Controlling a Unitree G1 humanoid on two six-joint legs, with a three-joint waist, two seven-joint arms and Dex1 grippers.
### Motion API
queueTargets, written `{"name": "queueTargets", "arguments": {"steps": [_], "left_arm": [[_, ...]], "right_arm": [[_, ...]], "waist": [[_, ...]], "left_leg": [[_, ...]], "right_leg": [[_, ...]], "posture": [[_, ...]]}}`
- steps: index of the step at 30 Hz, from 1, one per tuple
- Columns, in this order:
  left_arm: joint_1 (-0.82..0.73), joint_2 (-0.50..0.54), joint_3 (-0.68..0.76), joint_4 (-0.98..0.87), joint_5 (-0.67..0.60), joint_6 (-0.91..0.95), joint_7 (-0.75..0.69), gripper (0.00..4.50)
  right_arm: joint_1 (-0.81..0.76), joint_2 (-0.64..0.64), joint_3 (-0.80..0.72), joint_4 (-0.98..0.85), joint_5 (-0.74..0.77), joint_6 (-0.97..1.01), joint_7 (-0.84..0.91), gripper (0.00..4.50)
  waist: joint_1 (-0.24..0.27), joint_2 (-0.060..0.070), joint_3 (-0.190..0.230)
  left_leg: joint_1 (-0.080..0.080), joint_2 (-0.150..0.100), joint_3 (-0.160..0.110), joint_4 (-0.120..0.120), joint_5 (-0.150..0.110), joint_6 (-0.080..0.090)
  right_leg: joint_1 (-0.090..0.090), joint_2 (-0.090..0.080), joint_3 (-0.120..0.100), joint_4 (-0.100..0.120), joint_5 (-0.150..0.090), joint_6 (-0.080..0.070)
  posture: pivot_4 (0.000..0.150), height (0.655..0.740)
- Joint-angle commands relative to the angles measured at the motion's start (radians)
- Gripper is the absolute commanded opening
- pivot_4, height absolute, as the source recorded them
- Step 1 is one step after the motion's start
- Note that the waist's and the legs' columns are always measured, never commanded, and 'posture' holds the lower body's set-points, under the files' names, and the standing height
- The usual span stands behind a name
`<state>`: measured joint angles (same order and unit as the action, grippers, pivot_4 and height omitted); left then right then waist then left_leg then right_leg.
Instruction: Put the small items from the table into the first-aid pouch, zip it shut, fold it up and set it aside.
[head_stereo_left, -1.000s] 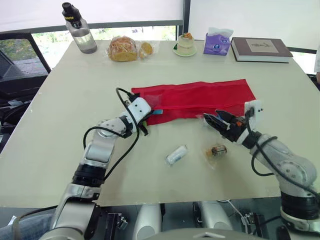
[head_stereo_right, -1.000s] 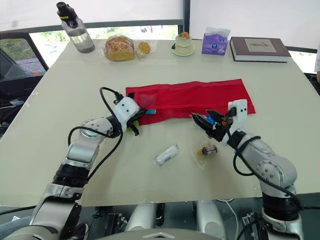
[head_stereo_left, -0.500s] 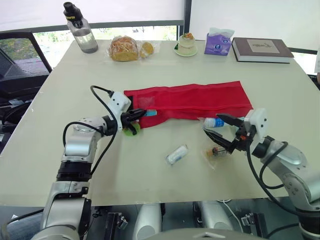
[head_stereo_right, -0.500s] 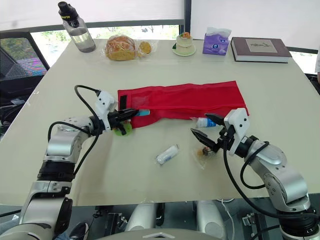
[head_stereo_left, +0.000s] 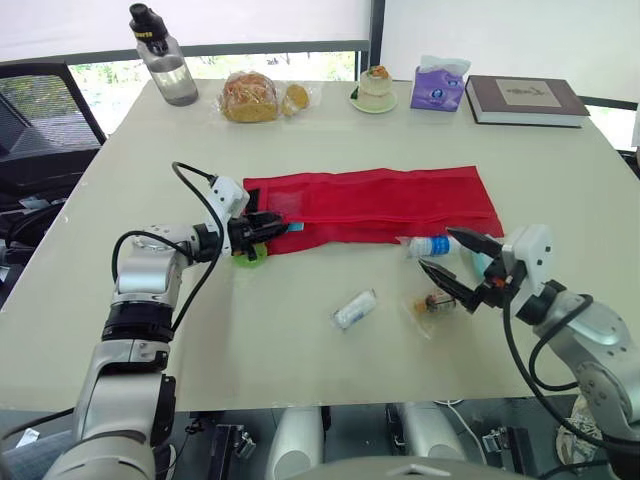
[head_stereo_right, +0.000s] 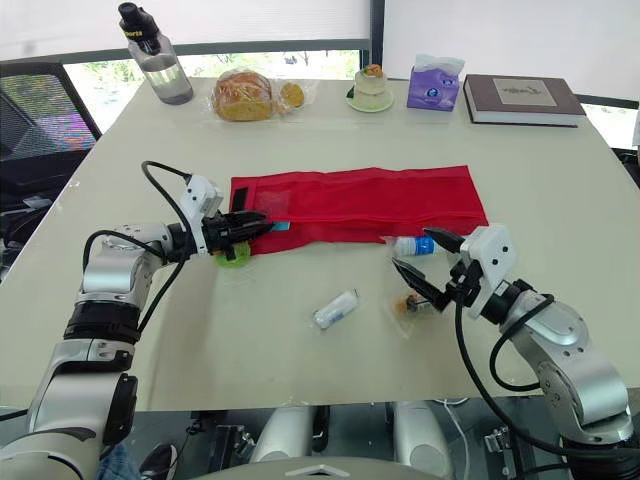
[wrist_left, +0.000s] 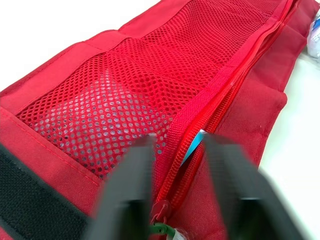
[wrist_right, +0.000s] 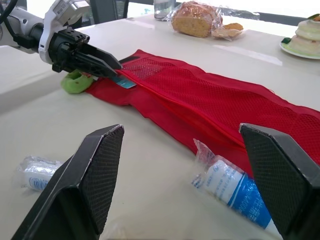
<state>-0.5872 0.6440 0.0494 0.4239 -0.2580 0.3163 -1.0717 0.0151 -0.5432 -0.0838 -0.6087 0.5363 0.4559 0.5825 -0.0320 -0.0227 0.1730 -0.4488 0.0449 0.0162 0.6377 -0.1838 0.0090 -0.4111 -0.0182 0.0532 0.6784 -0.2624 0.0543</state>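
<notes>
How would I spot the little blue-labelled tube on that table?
Start at the long red pouch. At its near edge, towards the robot's right, lies a clear-wrapped tube. Only it has a blue label; the nearby roll is white, the packet holds something brown.

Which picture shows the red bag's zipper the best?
The left wrist view: the zipper runs right up close along the red pouch. Both eye views show it as a thin line, and the right wrist view shows it from farther off.

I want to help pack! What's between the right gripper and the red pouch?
A small blue-labelled tube lies there, at the edge of the pouch, seen in the right wrist view.
</notes>
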Motion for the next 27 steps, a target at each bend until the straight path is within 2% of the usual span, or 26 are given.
{"name": "queueTargets", "arguments": {"steps": [1, 3, 4, 6, 7, 8, 11, 15, 21, 27], "left_arm": [[-0.02, 0.024, 0.009, -0.018, 0.001, -0.027, -0.013, 3.48], [-0.024, 0.032, 0.006, -0.026, 0.005, -0.033, -0.018, 4.41], [-0.026, 0.033, 0.005, -0.032, 0.003, -0.031, -0.021, 4.47], [-0.03, 0.032, 0.001, -0.05, -0.002, -0.025, -0.022, 4.47], [-0.036, 0.03, -0.011, -0.082, -0.006, -0.014, -0.03, 4.5], [-0.042, 0.028, -0.025, -0.108, -0.004, -0.01, -0.035, 4.5], [-0.074, 0.035, -0.08, -0.153, 0.038, 0.015, -0.028, 4.5], [-0.156, -0.01, -0.125, -0.149, 0.063, 0.06, 0.016, 4.5], [-0.27, -0.082, -0.222, -0.016, 0.142, -0.005, -0.002, 4.5], [-0.376, -0.173, -0.286, 0.209, 0.251, -0.147, 0.071, 4.5]], "right_arm": [[0.021, -0.015, -0.063, -0.061, 0.033, -0.024, 0.015, 3.95], [0.033, -0.025, -0.088, -0.07, 0.053, -0.02, 0.027, 3.95], [0.037, -0.029, -0.096, -0.072, 0.061, -0.018, 0.031, 3.95], [0.043, -0.038, -0.109, -0.075, 0.084, -0.006, 0.041, 3.95], [0.044, -0.046, -0.122, -0.082, 0.106, 0.006, 0.046, 4.35], [0.042, -0.051, -0.134, -0.087, 0.125, 0.015, 0.046, 4.49], [0.032, -0.054, -0.164, -0.1, 0.163, 0.03, 0.025, 4.49], [0.029, -0.069, -0.196, -0.124, 0.204, 0.055, 0.005, 4.49], [0.046, -0.101, -0.222, -0.151, 0.251, 0.081, -0.002, 4.49], [0.043, -0.123, -0.208, -0.153, 0.246, 0.086, -0.003, 4.49]], "waist": [[0.0, 0.0, 0.0], [0.0, 0.0, 0.0], [0.0, 0.0, 0.0], [0.001, 0.0, 0.0], [0.001, 0.0, 0.0], [0.001, 0.0, 0.0], [0.011, 0.0, 0.0], [0.02, 0.0, 0.0], [0.021, 0.0, 0.0], [0.02, -0.001, 0.0]], "left_leg": [[0.0, 0.0, 0.0, 0.0, 0.0, 0.0], [0.0, 0.0, 0.0, 0.001, 0.0, 0.0], [0.0, 0.0, 0.0, 0.001, 0.0, 0.0], [0.0, 0.0, 0.0, 0.001, 0.0, 0.0], [0.0, 0.0, 0.0, 0.001, 0.0, 0.0], [0.0, 0.0, 0.0, 0.001, 0.0, 0.0], [0.0, 0.0, 0.0, 0.001, 0.0, 0.0], [0.0, 0.0, 0.0, 0.003, 0.0, 0.0], [0.0, 0.0, 0.0, 0.005, 0.0, 0.0], [-0.001, 0.0, -0.001, 0.005, 0.0, 0.0]], "right_leg": [[0.0, 0.0, 0.0, 0.0, 0.0, 0.0], [0.0, 0.0, 0.0, 0.0, 0.0, 0.0], [0.0, 0.0, 0.0, 0.001, 0.0, 0.0], [0.0, 0.0, 0.0, 0.001, 0.0, 0.0], [0.0, 0.0, 0.0, 0.001, 0.0, 0.0], [0.0, 0.0, 0.0, 0.001, 0.0, 0.0], [0.0, 0.0, 0.0, 0.001, 0.0, 0.0], [0.001, 0.0, 0.0, 0.001, 0.0, 0.0], [0.002, 0.0, 0.0, 0.001, 0.0, 0.0], [0.002, 0.001, 0.0, 0.001, 0.0, 0.0]], "posture": [[0.15, 0.74], [0.15, 0.74], [0.15, 0.74], [0.15, 0.74], [0.15, 0.74], [0.15, 0.74], [0.15, 0.74], [0.15, 0.74], [0.15, 0.74], [0.15, 0.74]]}}
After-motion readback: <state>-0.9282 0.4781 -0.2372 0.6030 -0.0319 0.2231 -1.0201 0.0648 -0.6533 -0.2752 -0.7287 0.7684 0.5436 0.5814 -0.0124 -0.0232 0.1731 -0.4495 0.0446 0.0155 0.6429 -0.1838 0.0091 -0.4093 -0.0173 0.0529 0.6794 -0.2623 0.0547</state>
